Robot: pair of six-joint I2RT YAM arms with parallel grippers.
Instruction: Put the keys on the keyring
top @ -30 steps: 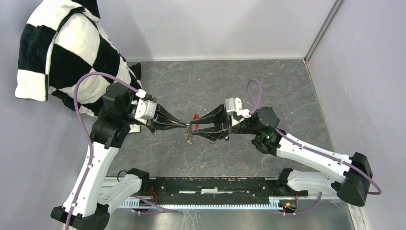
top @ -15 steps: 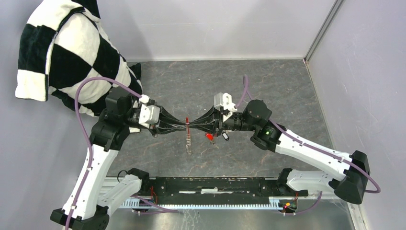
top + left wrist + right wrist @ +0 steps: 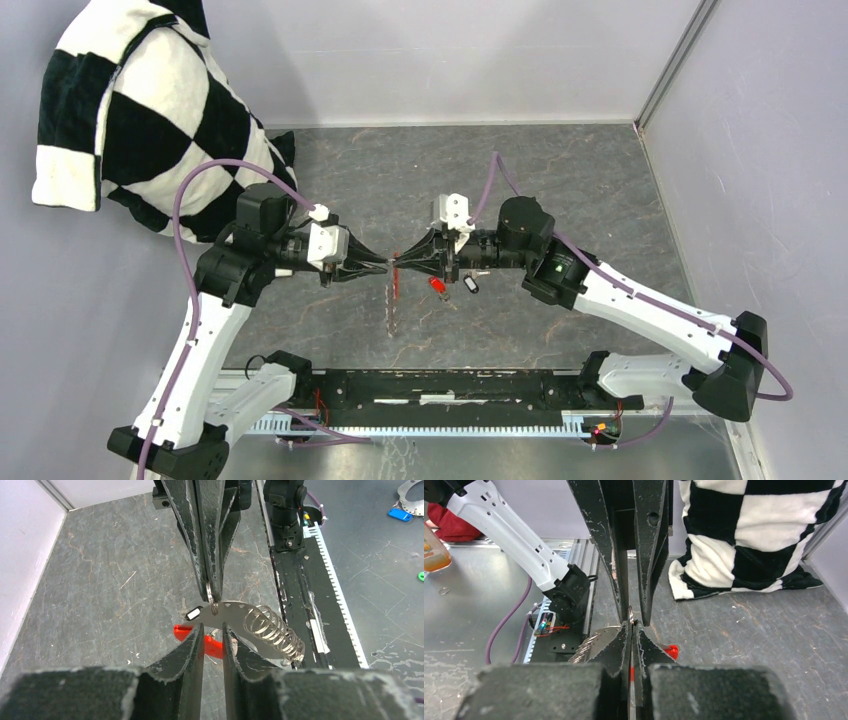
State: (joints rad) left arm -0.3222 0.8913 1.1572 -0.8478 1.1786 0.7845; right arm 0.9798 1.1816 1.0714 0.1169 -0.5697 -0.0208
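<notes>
The thin silvery keyring (image 3: 394,262) hangs in the air between both grippers. My right gripper (image 3: 402,262) is shut on the keyring (image 3: 213,609), its jaws pressed together in the right wrist view (image 3: 631,625). My left gripper (image 3: 212,627) stands just short of the ring with a narrow gap between its jaws and nothing held. A red strip (image 3: 397,283) and a curved silvery plate with a coil spring (image 3: 270,630) dangle from the ring. The red-headed key (image 3: 437,287) and the black-headed key (image 3: 470,285) lie on the table under the right gripper.
A black-and-white checked cushion (image 3: 130,110) leans in the back left corner. A black rail (image 3: 450,385) runs along the near edge between the arm bases. Grey walls close the back and the right side.
The right gripper has closed on the keyring and rolled upright. The left gripper, shut on the ring a second ago, has parted its jaws slightly. The dangling plate now hangs straighter.
</notes>
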